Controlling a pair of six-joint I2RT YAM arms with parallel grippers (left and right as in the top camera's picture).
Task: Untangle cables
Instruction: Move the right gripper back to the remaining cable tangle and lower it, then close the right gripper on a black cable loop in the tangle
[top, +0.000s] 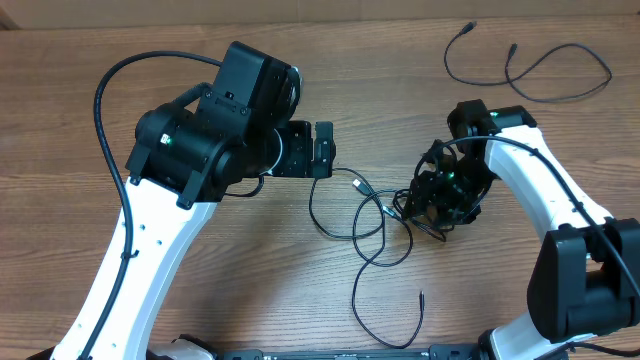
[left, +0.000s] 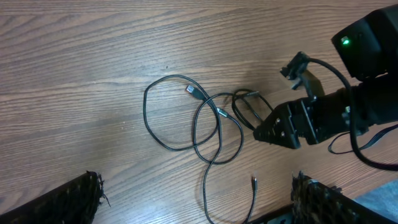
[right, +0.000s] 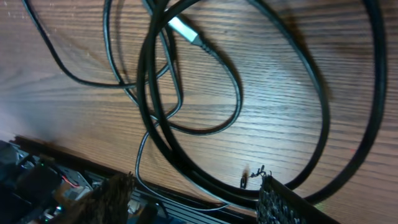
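**STEP IN HAND: SEPARATION OF THE CENTRAL TANGLE**

Wooden table (top: 80, 60) across the whole overhead frame. Left arm (top: 200, 140) in the left half, right arm (top: 545, 200) down the right edge.

Cables (left: 217, 113):
- Main tangle at centre of the overhead frame.
- Several overlapping loops lying on the table between the two grippers.
- One loose cable (top: 560, 97) at upper right, well apart from the tangle; judged already separated.

Left gripper (top: 323, 150):
- Centre-left of the overhead frame, near the upper left loop, not touching it.
- Spread wide in the left wrist view, fingertips (left: 81, 199) at the two lower corners.
- Nothing held.

Right gripper (top: 425, 200):
- Right of centre, tip at the right side of the tangle.
- Partly spread in the right wrist view, fingers (right: 292, 205) at the lower edge, with strands passing between them.
- No clamp on any strand visible; taken as not gripping.

Silvery plug (left: 194, 92) at the upper part of the tangle. Black plug tip (left: 253, 181) free at lower centre.

Judged stage: partway, with at least two cords crossed.

Next move, as judged:
1. Close the right gripper on one strand only.
2. Bring the left gripper down onto a neighbouring loop to hold it.
3. Draw the two apart sideways.

Risk: more than one strand caught between the fingers, so that the whole knot drags instead of opening.
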